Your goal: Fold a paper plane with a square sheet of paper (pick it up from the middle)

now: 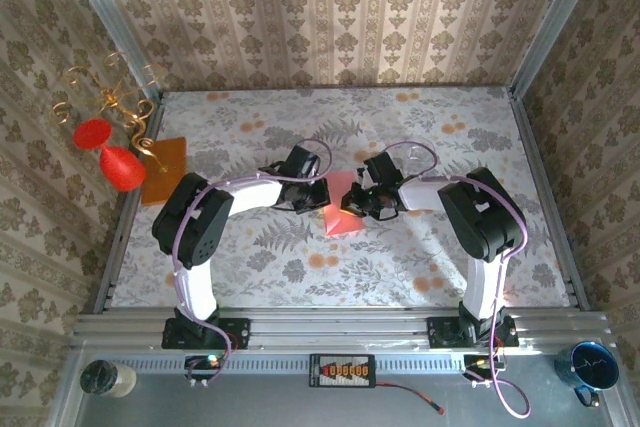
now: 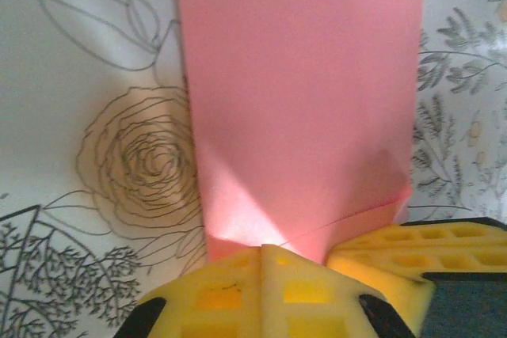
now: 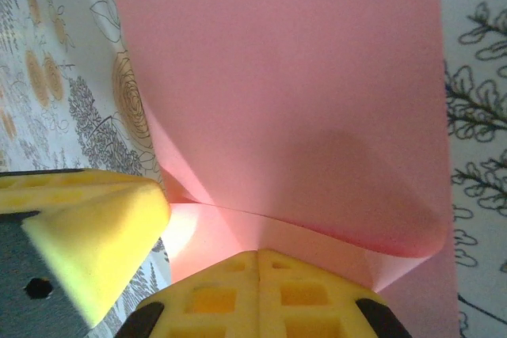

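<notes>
At table centre: both arms bent inward over the floral table (image 1: 420, 277), and their wrists came close together from left and right.
Orange sheet (image 1: 165, 169): lay flat near the table's left edge, right beside the left arm's elbow.
Square sheet of paper (image 1: 340, 219): salmon pink, between the two grippers. Its lower corner showed on the cloth just on the bases' side of the fingertips. It was part-folded, with diagonal creases visible in both wrist views.
Left gripper (image 2: 261, 252): yellow fingers (image 2: 214, 294) were pressed together with the seam closed, clamped on the sheet's near edge. The sheet ran away from the tips over the cloth.
Right gripper (image 3: 257, 257): fingers (image 3: 313, 294) were likewise together and clamped on the sheet's edge. A folded flap curved just above the tips.
Spacing of grippers: they sat just beside each other. In the left wrist view one finger of the right gripper lay by the sheet's right corner; could not tell whether it touched.
Lift: could not tell whether the held edge was off the cloth.
</notes>
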`<state>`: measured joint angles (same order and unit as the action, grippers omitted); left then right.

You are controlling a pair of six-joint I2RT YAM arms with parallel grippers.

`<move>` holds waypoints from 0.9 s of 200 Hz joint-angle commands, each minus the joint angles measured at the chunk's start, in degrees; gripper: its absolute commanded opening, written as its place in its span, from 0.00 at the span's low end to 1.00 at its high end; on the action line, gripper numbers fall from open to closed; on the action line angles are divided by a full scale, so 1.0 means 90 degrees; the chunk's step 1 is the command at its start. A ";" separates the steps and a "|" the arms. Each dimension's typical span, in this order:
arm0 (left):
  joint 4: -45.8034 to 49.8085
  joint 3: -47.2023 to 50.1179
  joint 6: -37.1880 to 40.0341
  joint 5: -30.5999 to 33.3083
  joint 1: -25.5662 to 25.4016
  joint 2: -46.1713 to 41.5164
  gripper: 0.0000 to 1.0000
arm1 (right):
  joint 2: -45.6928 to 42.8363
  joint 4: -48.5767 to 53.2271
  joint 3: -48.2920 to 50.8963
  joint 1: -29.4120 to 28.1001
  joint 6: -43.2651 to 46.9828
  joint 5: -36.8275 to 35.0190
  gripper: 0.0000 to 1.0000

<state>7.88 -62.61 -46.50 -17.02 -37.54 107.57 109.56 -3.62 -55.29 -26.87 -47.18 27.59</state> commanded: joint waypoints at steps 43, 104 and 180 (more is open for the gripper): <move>-0.0505 0.0653 -0.0704 -0.0299 -0.0435 -0.0856 0.04 | 0.0449 0.0732 0.0500 0.0017 -0.0281 -0.0858 0.03; -0.0182 0.0916 -0.0944 -0.0268 -0.0848 -0.0873 0.07 | 0.0454 0.0754 0.0529 0.0017 -0.0311 -0.0870 0.03; -0.0075 0.0920 -0.0849 -0.0013 -0.0811 -0.0674 0.06 | 0.0482 0.0734 0.0552 0.0017 -0.0364 -0.0791 0.03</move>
<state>4.82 -54.76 -54.24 -18.59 -45.25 100.44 109.38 -5.87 -53.89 -26.87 -49.71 27.62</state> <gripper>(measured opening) 0.065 0.054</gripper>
